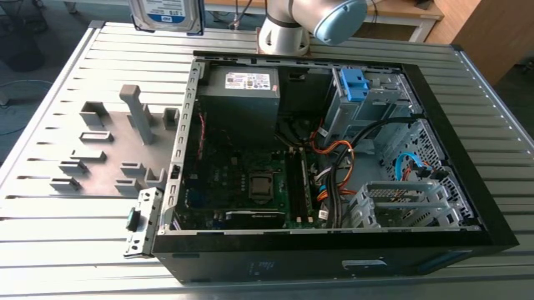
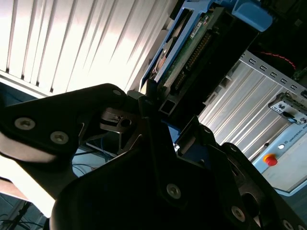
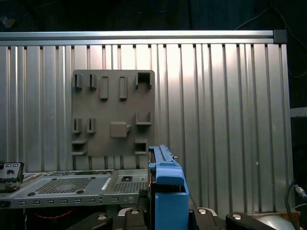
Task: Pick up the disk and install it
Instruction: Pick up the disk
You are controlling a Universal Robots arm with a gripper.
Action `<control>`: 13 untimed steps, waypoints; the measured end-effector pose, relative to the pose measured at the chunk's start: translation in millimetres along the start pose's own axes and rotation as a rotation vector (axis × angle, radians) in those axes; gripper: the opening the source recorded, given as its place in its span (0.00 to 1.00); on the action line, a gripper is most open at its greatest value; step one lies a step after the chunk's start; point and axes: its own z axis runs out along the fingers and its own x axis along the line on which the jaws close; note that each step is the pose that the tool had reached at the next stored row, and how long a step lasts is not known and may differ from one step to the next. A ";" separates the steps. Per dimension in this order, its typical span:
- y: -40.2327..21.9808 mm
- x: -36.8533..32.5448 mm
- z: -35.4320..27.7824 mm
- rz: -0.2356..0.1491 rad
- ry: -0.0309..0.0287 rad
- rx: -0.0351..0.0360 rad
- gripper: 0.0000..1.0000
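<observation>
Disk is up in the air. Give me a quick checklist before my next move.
1. Grip: silver-metal hard drive with blue plastic rails clamped in the black pincer: ok.
2. Drive lifted clear of the grey slotted fixture plate: ok.
3. Black computer case lying open: ok.
4. Free bay beside the bare blue plastic bracket: cannot tell.
5. Orange and black cables out of the way: cannot tell.

Ribbed metal table [image 1: 59,219] standing on a grey floor [image 1: 25,94].
Light glaring off the slats; wooden cabinet [image 1: 492,31] standing behind the table at the exterior view's right.
</observation>
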 end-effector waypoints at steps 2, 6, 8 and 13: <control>-1.0 0.0 0.0 0.000 0.0000 0.0001 0.36; -3.1 -0.1 0.0 0.000 0.0002 0.0001 0.36; -4.6 -0.2 0.0 0.000 0.0002 0.0001 0.36; -7.7 -0.3 -0.2 0.000 0.0003 0.0000 0.36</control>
